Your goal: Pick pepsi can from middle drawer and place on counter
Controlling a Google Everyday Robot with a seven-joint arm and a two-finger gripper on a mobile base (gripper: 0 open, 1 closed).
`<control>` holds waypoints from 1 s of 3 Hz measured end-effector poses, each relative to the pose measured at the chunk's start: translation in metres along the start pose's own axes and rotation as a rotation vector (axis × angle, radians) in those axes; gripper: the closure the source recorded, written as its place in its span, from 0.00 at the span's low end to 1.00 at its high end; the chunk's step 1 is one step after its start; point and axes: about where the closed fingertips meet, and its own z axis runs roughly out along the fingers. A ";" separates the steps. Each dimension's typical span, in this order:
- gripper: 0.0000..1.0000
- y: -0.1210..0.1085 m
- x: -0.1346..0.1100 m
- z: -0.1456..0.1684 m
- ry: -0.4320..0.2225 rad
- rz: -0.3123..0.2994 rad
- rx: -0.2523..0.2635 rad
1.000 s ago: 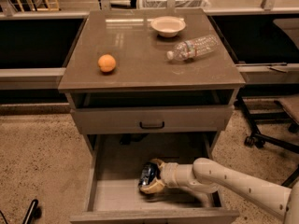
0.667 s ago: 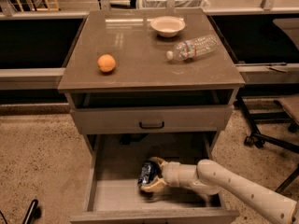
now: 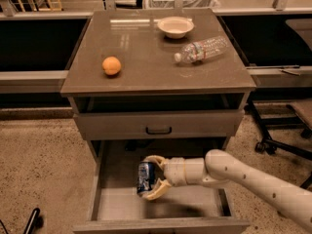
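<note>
Pepsi can (image 3: 146,178), clamped between the closed fingers of the gripper (image 3: 146,178), has lifted slightly off the middle drawer (image 3: 117,204) floor near front; grasp looks secured, with the counter surface (image 3: 146,52) waiting above.

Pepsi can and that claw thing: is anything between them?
Nothing, by the camera view: the gripper sits in the open middle drawer, its fingers clasping the pepsi can directly.

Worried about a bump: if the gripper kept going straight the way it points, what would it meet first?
The gripper, holding the pepsi can in the middle drawer, points toward its side wall at picture left; likely that first, though depth is unclear.
</note>
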 end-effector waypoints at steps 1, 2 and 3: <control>1.00 -0.008 -0.066 -0.037 -0.014 -0.097 -0.055; 1.00 -0.028 -0.106 -0.102 -0.066 -0.104 -0.049; 1.00 -0.019 -0.115 -0.107 -0.093 -0.119 -0.106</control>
